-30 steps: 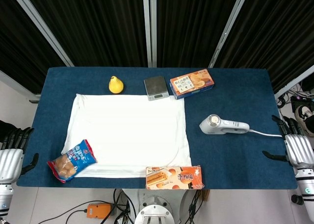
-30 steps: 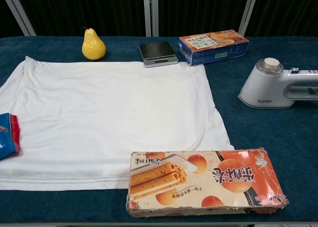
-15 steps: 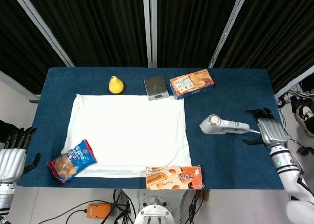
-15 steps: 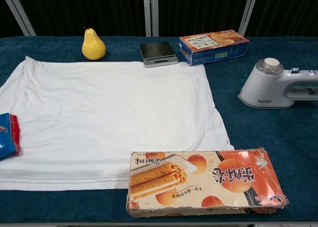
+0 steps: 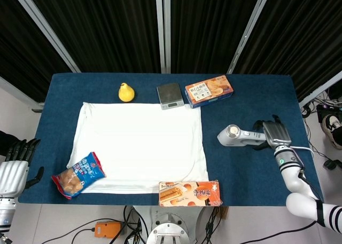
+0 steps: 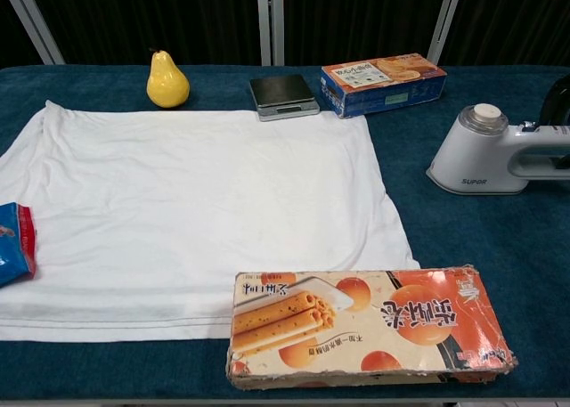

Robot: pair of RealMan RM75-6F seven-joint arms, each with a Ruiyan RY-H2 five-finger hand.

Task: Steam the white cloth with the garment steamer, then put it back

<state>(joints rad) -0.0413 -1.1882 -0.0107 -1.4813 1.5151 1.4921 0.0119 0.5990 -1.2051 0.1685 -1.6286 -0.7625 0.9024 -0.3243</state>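
Note:
The white cloth (image 5: 139, 145) (image 6: 196, 202) lies spread flat over the left and middle of the blue table (image 5: 251, 94). To its right the white garment steamer (image 5: 233, 135) (image 6: 485, 153) rests upright on its flat base, head toward the cloth and handle pointing right. My right hand (image 5: 272, 133) lies over the handle's far end, with dark fingers (image 6: 559, 100) reaching past it; no firm grip shows. My left hand (image 5: 13, 169) hangs off the table's front left corner with its fingers apart, holding nothing.
A yellow pear (image 5: 126, 92), a small scale (image 5: 170, 95) and a blue biscuit box (image 5: 209, 91) line the cloth's far edge. An orange biscuit box (image 5: 189, 193) lies at the front edge, and a blue snack bag (image 5: 79, 174) rests on the cloth's front left corner. The steamer's white cord (image 5: 307, 148) trails right.
My right hand has travelled left from the table's right edge onto the steamer's handle. The steamer and cloth have not moved, and the left hand has barely shifted.

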